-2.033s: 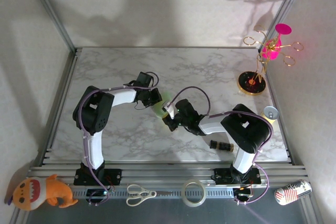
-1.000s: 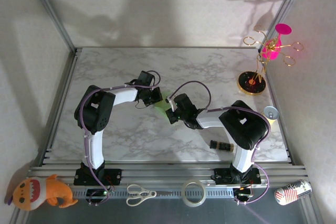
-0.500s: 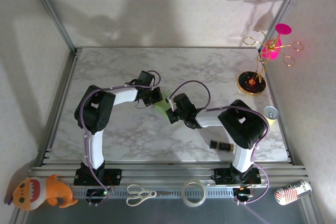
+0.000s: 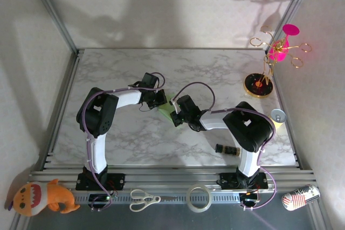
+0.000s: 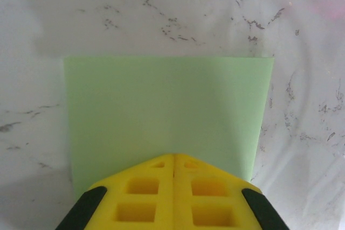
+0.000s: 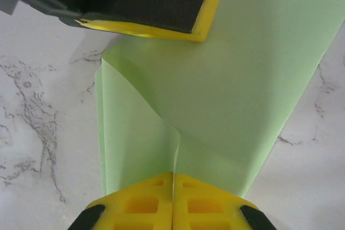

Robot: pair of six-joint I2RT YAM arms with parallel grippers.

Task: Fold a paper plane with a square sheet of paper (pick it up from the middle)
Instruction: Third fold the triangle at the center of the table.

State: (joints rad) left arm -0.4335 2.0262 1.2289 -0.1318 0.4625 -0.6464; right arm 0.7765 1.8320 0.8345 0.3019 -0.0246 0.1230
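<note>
Green sheet [image 4: 167, 106], pale and unmarked, lies mid-table [image 4: 226, 74] on white marble, between my two pincers. From above, most of it is hidden under them and just a small patch is visible.

Left pincer [image 4: 160, 99]: fingers together, no gap. On its wrist camera the yellow fingers [image 5: 145, 189] meet in one seam at the near edge of the sheet [image 5: 167, 103]. The sheet spreads away from them flat, a clean rectangle with a straight far edge. The tips sit on or at the near edge; whether they press or pinch, I cannot tell.

Right pincer [image 4: 176, 113]: fingers together as well. On its wrist camera the sheet [image 6: 237, 74] is not flat. A layer on the left stands raised and curls over, and its free edge runs straight down into the seam of my fingers [image 6: 140, 206]. They look clamped on that flap. Beyond it, the sheet lies on the marble. At the top the left pincer [image 6: 200, 35] comes in, its yellow tip on the sheet's far edge.

The two pincers face each other, close together.

Front rail, off the marble: plush [image 4: 43, 197], scissors [image 4: 144, 199], tape [image 4: 198, 198], fallen can [image 4: 300, 196]. Upright can [image 4: 277, 116] stands at the right edge. Pink ornament [image 4: 269, 63] stands at the far right.
</note>
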